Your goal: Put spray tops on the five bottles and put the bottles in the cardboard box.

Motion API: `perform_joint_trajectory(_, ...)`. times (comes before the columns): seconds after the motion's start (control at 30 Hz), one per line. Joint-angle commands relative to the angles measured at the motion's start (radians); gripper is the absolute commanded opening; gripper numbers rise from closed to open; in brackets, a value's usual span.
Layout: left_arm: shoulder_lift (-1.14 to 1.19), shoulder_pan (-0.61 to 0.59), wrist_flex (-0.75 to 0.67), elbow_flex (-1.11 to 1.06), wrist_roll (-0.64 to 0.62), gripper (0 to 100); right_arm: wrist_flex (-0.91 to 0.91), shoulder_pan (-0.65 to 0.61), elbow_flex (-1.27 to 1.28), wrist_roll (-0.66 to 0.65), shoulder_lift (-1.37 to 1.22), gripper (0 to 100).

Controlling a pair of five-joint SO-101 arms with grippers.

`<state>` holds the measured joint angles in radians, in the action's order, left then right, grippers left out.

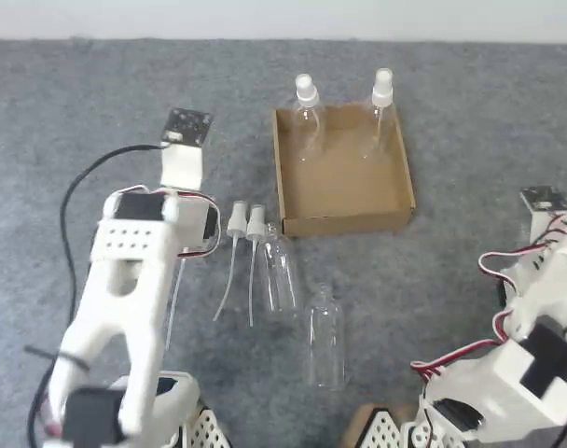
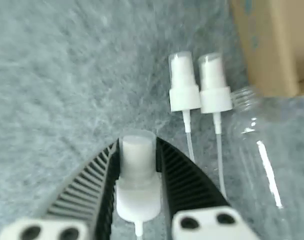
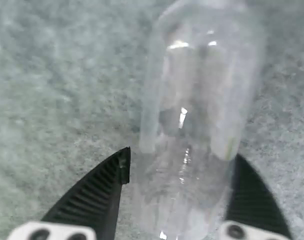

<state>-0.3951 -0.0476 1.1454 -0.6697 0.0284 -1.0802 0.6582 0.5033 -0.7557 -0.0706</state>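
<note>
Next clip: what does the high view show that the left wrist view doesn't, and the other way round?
High view adds: two topped bottles at the far end of the cardboard box, and an uncapped bottle nearer the arm bases.
Left wrist view adds: the left hand shut on a spray top.
Shared: two loose spray tops lying side by side on the table, the topless bottle next to them, and part of the box.

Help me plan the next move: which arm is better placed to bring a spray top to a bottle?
Left: the left gripper holds a spray top, near two loose tops; the right gripper is open around a bottle instead.
</note>
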Motion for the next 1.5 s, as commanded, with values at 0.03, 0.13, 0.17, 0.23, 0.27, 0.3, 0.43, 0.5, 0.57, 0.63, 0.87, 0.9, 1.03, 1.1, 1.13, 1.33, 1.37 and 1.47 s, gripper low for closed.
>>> perform_joint_trajectory(0.03, -0.167, 0.000, -0.006, -0.053, -0.037, 1, -0.059, -0.073, -0.095, -0.011, 0.016, 37.4)
perform_joint_trajectory(0.13, -0.207, -0.005, -0.058, -0.130, -0.034, 1, -0.183, -0.120, -0.253, 0.021, 0.008, 35.4)
perform_joint_trajectory(0.17, -0.212, -0.006, -0.074, -0.151, -0.034, 1, -0.214, -0.136, -0.318, 0.049, 0.004, 34.5)
perform_joint_trajectory(0.23, -0.216, -0.006, -0.094, -0.182, -0.034, 1, -0.245, -0.163, -0.433, 0.103, -0.015, 32.9)
perform_joint_trajectory(0.27, -0.218, -0.008, -0.101, -0.189, -0.034, 1, -0.260, -0.177, -0.485, 0.126, -0.033, 32.0)
perform_joint_trajectory(0.3, -0.221, -0.008, -0.106, -0.199, -0.034, 1, -0.274, -0.189, -0.531, 0.141, -0.056, 31.0)
perform_joint_trajectory(0.43, -0.218, -0.008, -0.109, -0.202, -0.032, 1, -0.355, -0.209, -0.667, 0.146, -0.208, 28.3)
perform_joint_trajectory(0.5, -0.215, -0.002, -0.126, -0.196, -0.032, 1, -0.387, -0.206, -0.709, 0.144, -0.282, 28.6)
perform_joint_trajectory(0.57, -0.213, -0.002, -0.147, -0.197, -0.018, 1, -0.400, -0.194, -0.730, 0.143, -0.338, 28.6)
perform_joint_trajectory(0.63, -0.213, -0.002, -0.146, -0.199, -0.015, 1, -0.395, -0.186, -0.733, 0.117, -0.374, 28.6)
perform_joint_trajectory(0.87, -0.213, 0.000, -0.147, -0.208, -0.017, 1, -0.394, -0.188, -0.735, 0.100, -0.400, 28.2)
perform_joint_trajectory(0.9, -0.213, 0.000, -0.147, -0.208, -0.017, 1, -0.394, -0.188, -0.735, 0.101, -0.403, 28.1)
perform_joint_trajectory(1.03, -0.213, 0.000, -0.152, -0.217, -0.018, 1, -0.394, -0.183, -0.733, 0.103, -0.409, 22.7)
perform_joint_trajectory(1.1, -0.213, 0.000, -0.152, -0.220, -0.018, 1, -0.395, -0.177, -0.732, 0.103, -0.409, 16.9)
perform_joint_trajectory(1.13, -0.213, 0.000, -0.152, -0.222, -0.017, 1, -0.394, -0.174, -0.733, 0.103, -0.409, 14.6)
perform_joint_trajectory(1.33, -0.213, 0.000, -0.152, -0.222, -0.015, 1, -0.401, -0.166, -0.752, 0.097, -0.387, 3.2)
perform_joint_trajectory(1.37, -0.213, 0.000, -0.152, -0.222, -0.015, 1, -0.403, -0.168, -0.761, 0.098, -0.378, 1.7)
perform_joint_trajectory(1.47, -0.213, 0.000, -0.152, -0.222, -0.015, 1, -0.421, -0.171, -0.790, 0.106, -0.318, 0.7)
